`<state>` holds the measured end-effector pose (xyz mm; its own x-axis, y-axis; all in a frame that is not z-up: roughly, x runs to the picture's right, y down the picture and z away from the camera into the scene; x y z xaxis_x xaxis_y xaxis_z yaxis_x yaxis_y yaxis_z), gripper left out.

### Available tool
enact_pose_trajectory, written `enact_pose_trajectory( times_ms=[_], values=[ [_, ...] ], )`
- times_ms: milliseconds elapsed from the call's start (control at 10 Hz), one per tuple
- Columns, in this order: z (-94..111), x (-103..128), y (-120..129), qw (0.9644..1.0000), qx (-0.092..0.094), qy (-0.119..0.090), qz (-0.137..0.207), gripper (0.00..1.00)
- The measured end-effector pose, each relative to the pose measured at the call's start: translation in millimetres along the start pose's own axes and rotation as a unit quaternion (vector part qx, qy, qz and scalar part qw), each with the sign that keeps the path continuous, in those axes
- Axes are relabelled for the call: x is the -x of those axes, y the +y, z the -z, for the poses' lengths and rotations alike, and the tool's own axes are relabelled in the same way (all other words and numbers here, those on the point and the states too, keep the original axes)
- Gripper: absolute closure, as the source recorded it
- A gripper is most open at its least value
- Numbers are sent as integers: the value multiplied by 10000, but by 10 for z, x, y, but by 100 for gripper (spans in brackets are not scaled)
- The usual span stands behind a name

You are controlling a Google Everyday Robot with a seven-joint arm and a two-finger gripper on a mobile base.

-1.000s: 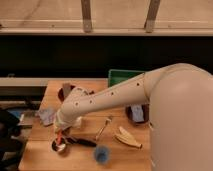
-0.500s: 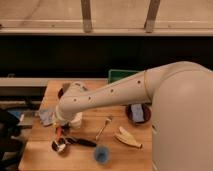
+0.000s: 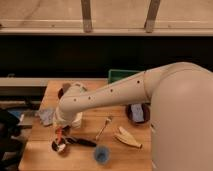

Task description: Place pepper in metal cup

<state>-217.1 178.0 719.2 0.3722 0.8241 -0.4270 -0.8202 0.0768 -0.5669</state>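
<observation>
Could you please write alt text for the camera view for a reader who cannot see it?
A robot's white arm reaches across a wooden table, its gripper holding an orange-red pepper just above a small metal cup at the near left. A blue cup and a fork lie nearby.

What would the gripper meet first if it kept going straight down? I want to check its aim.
Probably the small shiny metal cup: the gripper, over the table's front left, holds the slim orange-red pepper just above it, though depth is unclear.
</observation>
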Motion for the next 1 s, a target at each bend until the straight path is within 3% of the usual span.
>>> enact_pose_trajectory(
  times_ms=[200, 600, 800, 1000],
  values=[
    [-15, -130, 14, 9997, -57, 219, 12, 100],
    [-167, -504, -28, 9959, -117, 889, -126, 96],
    [-254, -621, -43, 9939, -87, 1080, -204, 75],
    [-269, -683, 15, 9932, -80, 1144, -182, 60]
  ],
)
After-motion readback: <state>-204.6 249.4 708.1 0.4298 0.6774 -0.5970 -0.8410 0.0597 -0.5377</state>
